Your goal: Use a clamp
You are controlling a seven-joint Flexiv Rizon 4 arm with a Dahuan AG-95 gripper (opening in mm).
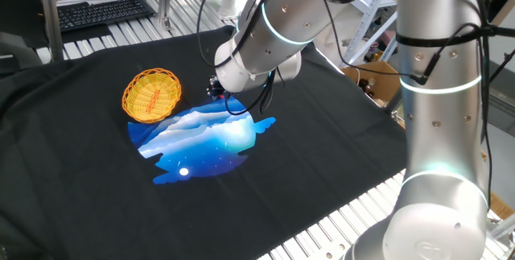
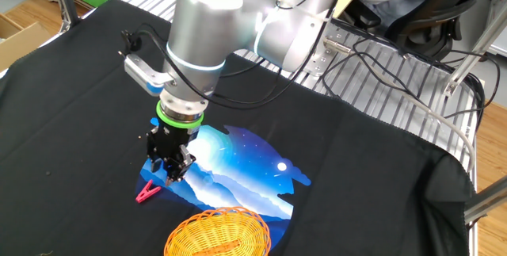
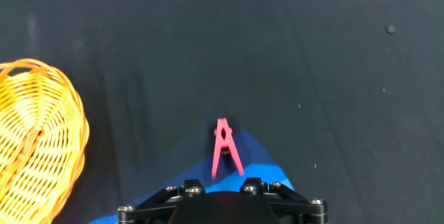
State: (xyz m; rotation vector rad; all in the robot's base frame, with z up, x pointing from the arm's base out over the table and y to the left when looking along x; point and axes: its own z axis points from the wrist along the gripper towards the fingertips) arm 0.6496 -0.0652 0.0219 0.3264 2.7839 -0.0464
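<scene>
Pincer point(image 2: 169, 170) hovering low over the tabletop point(image 2: 71, 89); fingers partly open. Clamp point(image 3: 225, 154) lying flat just ahead of the pincer, untouched, at the blue cloth's point(image 2: 245, 165) corner. Likely light, stiff, springy plastic, prone to skidding; best pinched across the splayed handle legs.

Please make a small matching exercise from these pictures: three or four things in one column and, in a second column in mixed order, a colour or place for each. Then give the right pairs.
Things:
1. clamp
2. basket
3. gripper
4. black cloth

Descriptions:
A. yellow wicker, lying beside the blue picture
B. covers the table under everything
C. pink-red, lying at the pointed edge of the blue picture
D. black, hanging just above the clamp

Right pairs: 1-C, 2-A, 3-D, 4-B

The blue picture is the flat blue and white sheet on the cloth. The jaws are partly open.
</scene>
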